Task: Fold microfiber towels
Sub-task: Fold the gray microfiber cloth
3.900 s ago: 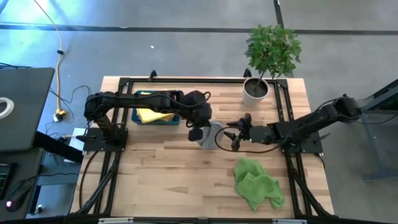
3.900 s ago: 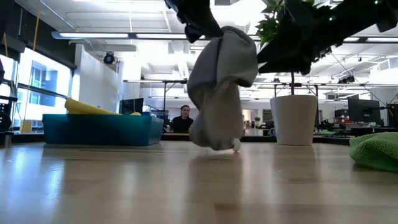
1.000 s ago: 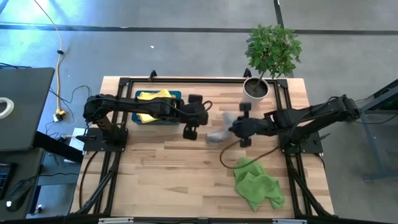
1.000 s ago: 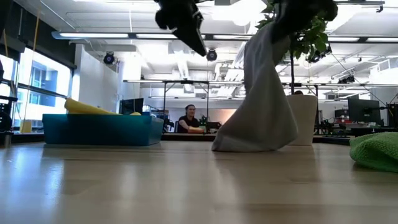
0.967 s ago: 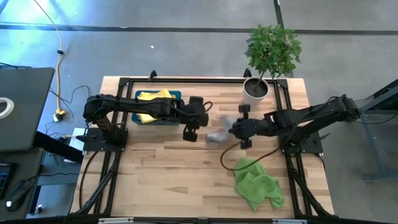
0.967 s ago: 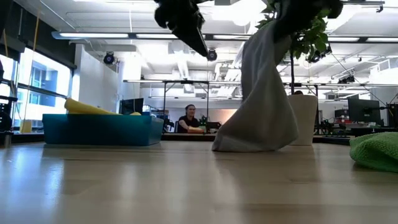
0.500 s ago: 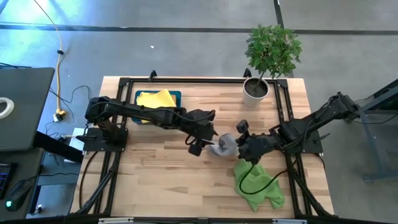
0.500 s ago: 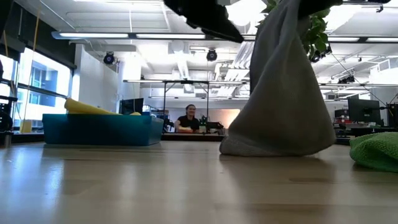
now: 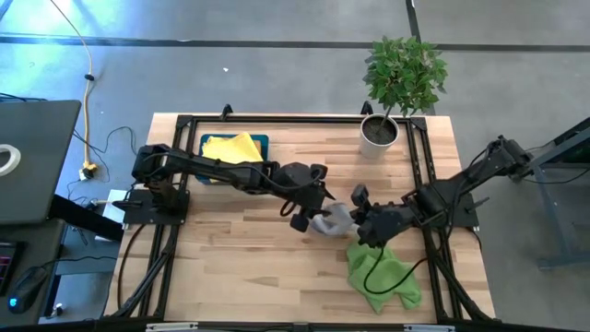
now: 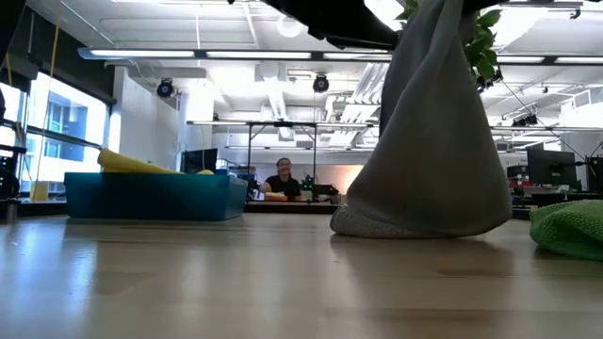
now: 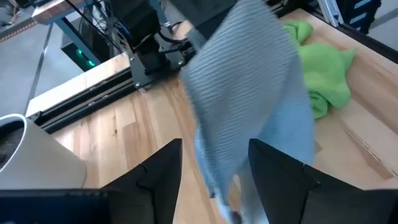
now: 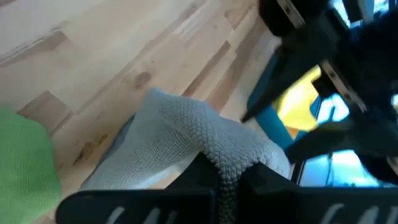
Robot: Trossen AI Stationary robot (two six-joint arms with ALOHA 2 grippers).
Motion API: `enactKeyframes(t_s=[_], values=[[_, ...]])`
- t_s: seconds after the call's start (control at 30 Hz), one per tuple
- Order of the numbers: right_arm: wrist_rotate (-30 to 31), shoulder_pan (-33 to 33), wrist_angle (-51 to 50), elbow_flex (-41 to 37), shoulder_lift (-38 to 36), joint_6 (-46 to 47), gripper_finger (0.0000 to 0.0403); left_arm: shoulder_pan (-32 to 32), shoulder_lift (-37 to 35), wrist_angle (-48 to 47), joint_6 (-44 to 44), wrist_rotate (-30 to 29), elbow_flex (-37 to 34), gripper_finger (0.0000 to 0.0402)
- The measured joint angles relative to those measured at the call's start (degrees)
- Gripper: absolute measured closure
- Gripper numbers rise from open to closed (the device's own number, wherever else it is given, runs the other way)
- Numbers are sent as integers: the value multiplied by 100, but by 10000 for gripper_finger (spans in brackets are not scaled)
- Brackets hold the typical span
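A grey microfiber towel point(image 9: 332, 219) hangs near the table's middle, my right gripper point(image 9: 355, 219) shut on its top. My left gripper point(image 9: 309, 219) reaches in from the table's left and is open. In its wrist view its fingers point(image 11: 280, 180) stand on either side of the hanging grey towel point(image 11: 249, 106); whether they touch it, I cannot tell. A crumpled green towel point(image 9: 383, 272) lies on the table near the front edge. A yellow towel point(image 9: 230, 146) lies in a teal tray point(image 9: 260, 141) at the back left. My right gripper pinches a bunched fold at the towel's top point(image 12: 217, 152) between its two fingers, slanting down from the table's right side. The cloth hangs slack below the fingers, and its lower end point(image 10: 405, 226) rests on the table.
A potted plant point(image 9: 401, 74) in a white pot point(image 9: 378, 134) stands at the back right. The teal tray point(image 10: 151, 195) sits at the far left. The green towel point(image 10: 570, 228) lies close beside the grey one, toward the right. Bare wood lies at the front left.
My right gripper has swung toward the table's near edge with the grey towel, whose lower end has dragged along the table. My left gripper has gone toward the table's right and near edges, following the towel, and has tipped up closer to level.
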Motion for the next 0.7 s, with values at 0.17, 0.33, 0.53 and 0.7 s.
enactKeyframes(t_s=[0.17,0.33,0.53,0.7], values=[[165,53,8,0,0,-311,403,21,0,11,0,145,0,227],[435,-40,8,0,0,-427,403,-6,0,-91,-66,1141,0,229],[380,-42,50,0,0,-436,403,-3,0,-94,-67,1195,0,230],[11,129,383,0,0,-393,403,106,-39,-160,1,-27,0,230]])
